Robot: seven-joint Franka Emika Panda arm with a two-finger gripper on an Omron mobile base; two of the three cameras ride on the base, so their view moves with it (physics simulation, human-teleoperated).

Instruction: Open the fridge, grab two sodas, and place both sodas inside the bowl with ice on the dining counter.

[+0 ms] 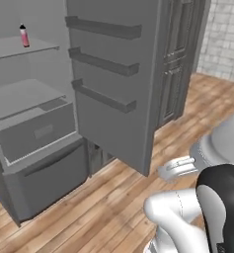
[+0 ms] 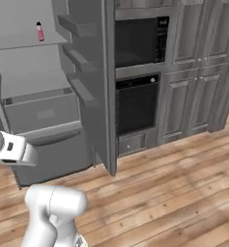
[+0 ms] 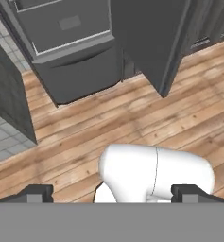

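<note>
The grey fridge (image 1: 34, 128) (image 2: 38, 111) stands open, its door (image 1: 113, 99) (image 2: 104, 87) swung out to the right with three bins on its inner side. One soda, a slim pink bottle with a black cap (image 1: 23, 36) (image 2: 39, 31), stands upright on the upper shelf. My gripper (image 3: 112, 193) is open, its fingertips (image 3: 35, 193) far apart with nothing between them. It hangs high over the wooden floor, well back from the fridge's lower drawer (image 3: 80, 66). The bowl with ice and the dining counter are out of view.
Right of the open door is a built-in oven stack (image 2: 135, 101) among dark grey cabinets (image 2: 193, 87). A pale brick wall (image 1: 222, 39) shows at the far right. A dark grey surface (image 3: 9, 108) stands close on the hand view's left. Wooden floor (image 2: 174, 183) lies in front.
</note>
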